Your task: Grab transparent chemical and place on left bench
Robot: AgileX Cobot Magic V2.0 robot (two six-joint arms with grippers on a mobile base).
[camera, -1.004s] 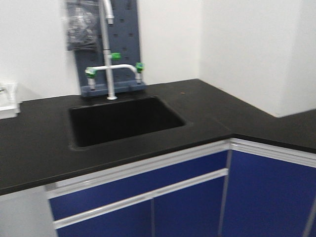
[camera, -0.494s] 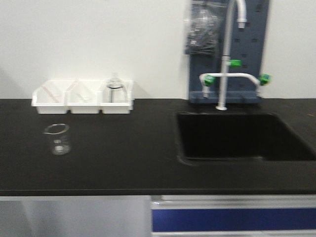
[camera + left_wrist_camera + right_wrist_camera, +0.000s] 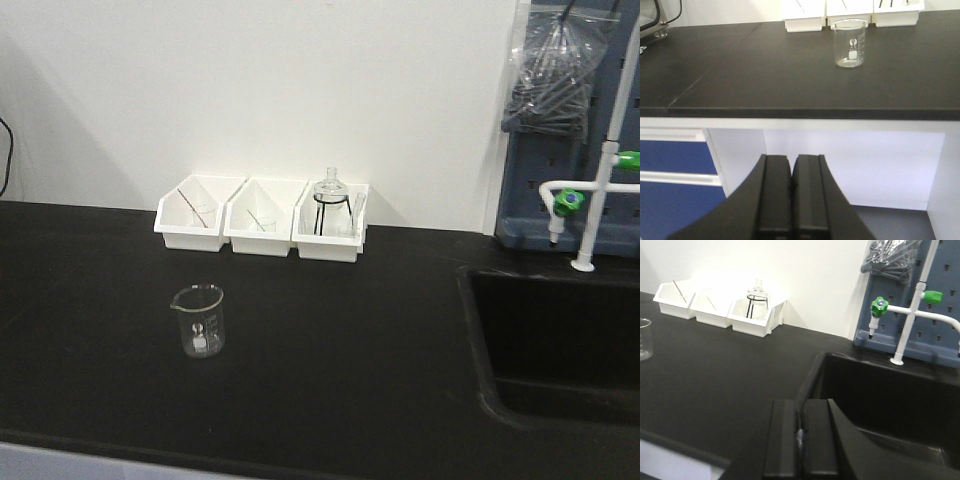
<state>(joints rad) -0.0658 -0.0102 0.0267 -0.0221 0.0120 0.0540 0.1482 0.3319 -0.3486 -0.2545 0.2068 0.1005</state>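
The transparent chemical, a small clear glass beaker (image 3: 200, 322) with white marks, stands upright on the black left bench (image 3: 90, 300), in front of three white bins (image 3: 260, 232). The left wrist view shows the beaker (image 3: 850, 43) on the countertop (image 3: 765, 75), far beyond my left gripper (image 3: 791, 160). That gripper is held above bench height, shut with nothing between its fingers. My right gripper (image 3: 801, 405) is also shut and empty, well above counter height, pointing toward the sink's left edge. The beaker (image 3: 644, 339) sits at that view's far left edge.
A round flask on a black wire stand (image 3: 328, 200) sits in the rightmost bin. A sunken black sink (image 3: 560, 340) lies to the right, with a white faucet with green taps (image 3: 600, 190) and a blue-grey pegboard (image 3: 530, 190) behind. Blue drawers (image 3: 670, 160) are under the bench.
The front view has swung left, from the sink corner to the bench with the bins. The beaker now sits closer to the middle of that view.
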